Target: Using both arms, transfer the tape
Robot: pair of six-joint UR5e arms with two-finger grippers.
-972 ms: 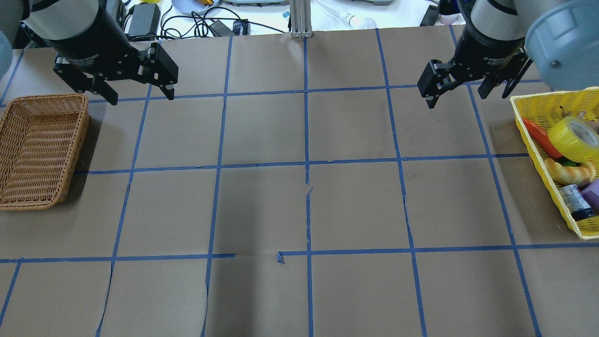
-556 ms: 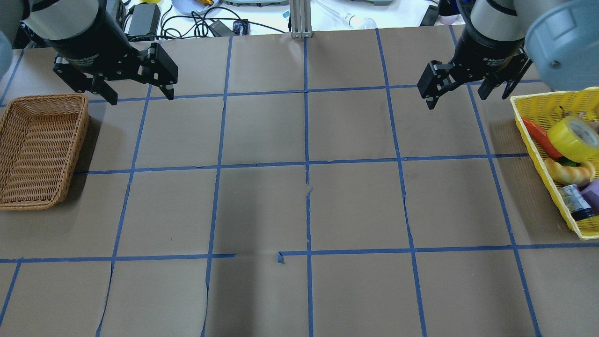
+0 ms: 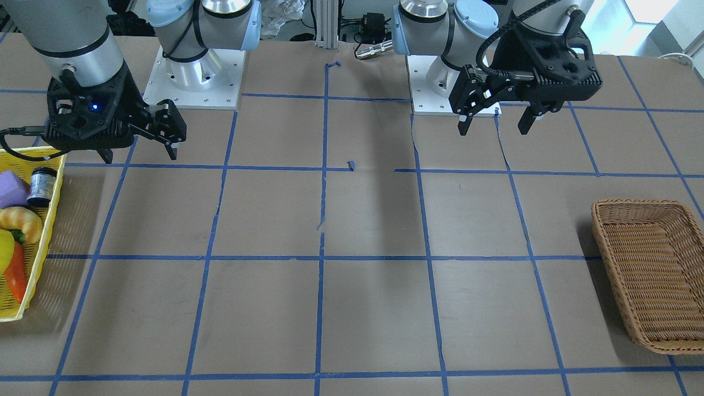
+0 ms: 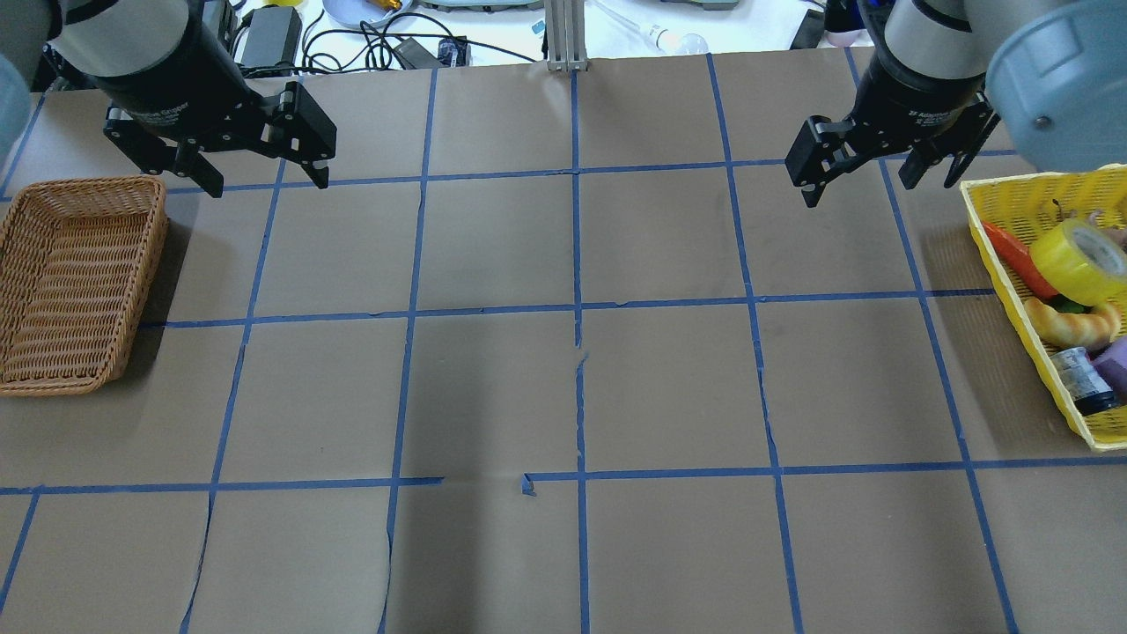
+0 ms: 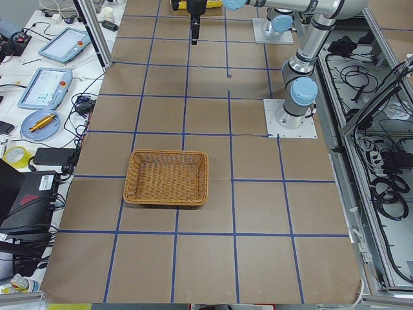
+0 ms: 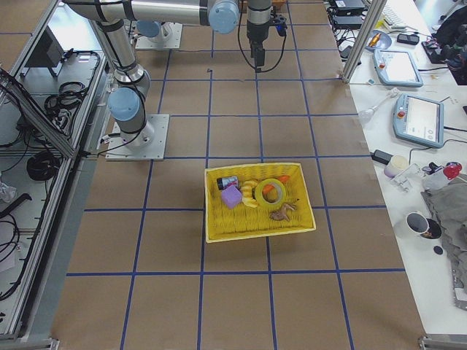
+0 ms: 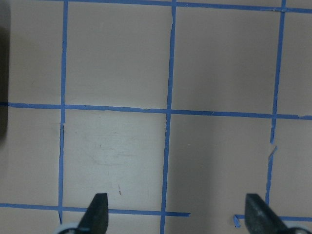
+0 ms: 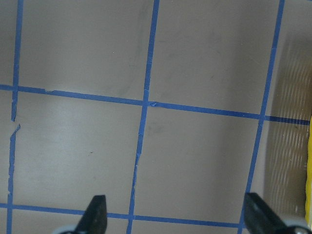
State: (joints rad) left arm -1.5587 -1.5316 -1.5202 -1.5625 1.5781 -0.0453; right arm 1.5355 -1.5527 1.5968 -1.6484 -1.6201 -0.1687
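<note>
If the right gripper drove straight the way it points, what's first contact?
Likely the brown paper-covered table: the open right gripper points down at bare paper and blue tape lines. The yellow plastic basket lies off to one side, outside that line.

Papered table (image 4: 493,246), taped in squares
Brown paper covers the table, ruled by blue tape lines (image 4: 578,307); along the top of the overhead view runs a white bench (image 4: 757,35) strewn with black cables (image 4: 352,40), a grey metal post (image 4: 566,35) standing at its middle.
</note>
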